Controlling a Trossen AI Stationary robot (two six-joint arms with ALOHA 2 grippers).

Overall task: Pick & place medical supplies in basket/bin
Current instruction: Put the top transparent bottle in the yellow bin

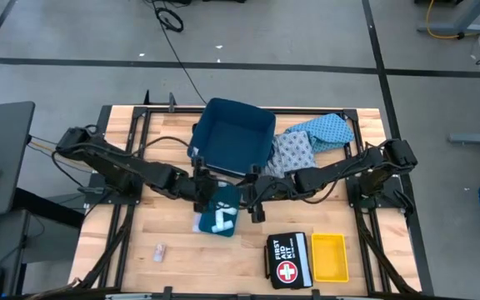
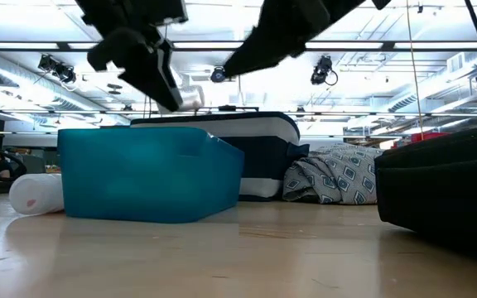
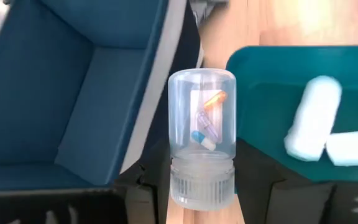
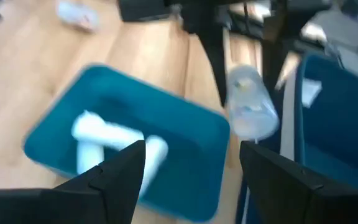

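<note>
A clear pill bottle [image 3: 202, 130] with coloured capsules inside hangs in the air, with my left gripper [image 1: 205, 188] shut on it. It is above the gap between a dark blue bin [image 1: 233, 137] and a teal bin [image 1: 219, 213]. White rolls [image 3: 312, 124] lie in the teal bin. My right gripper [image 4: 191, 174] stands open just right of the bottle, over the teal bin, touching nothing. Two patterned cloth garments [image 1: 311, 140] lie against the dark blue bin's right side. A tiny pale packet [image 1: 160, 249] lies near the table's front left. My left gripper pinches the bottle at its ribbed cap end [image 3: 202, 183] between its two fingers [image 4: 219, 74]. The fingers slant down from the table's left. The bottle sticks out forward past the fingertips, its closed bottom leading, lifted clear of the table and both bins.
A black first aid kit [image 1: 288, 260] and a yellow tray [image 1: 329, 256] lie at the front right. In the low view a pale roll-shaped thing [image 2: 36, 194] lies beside the teal bin [image 2: 147, 174]. Bare wood shows at the front left.
</note>
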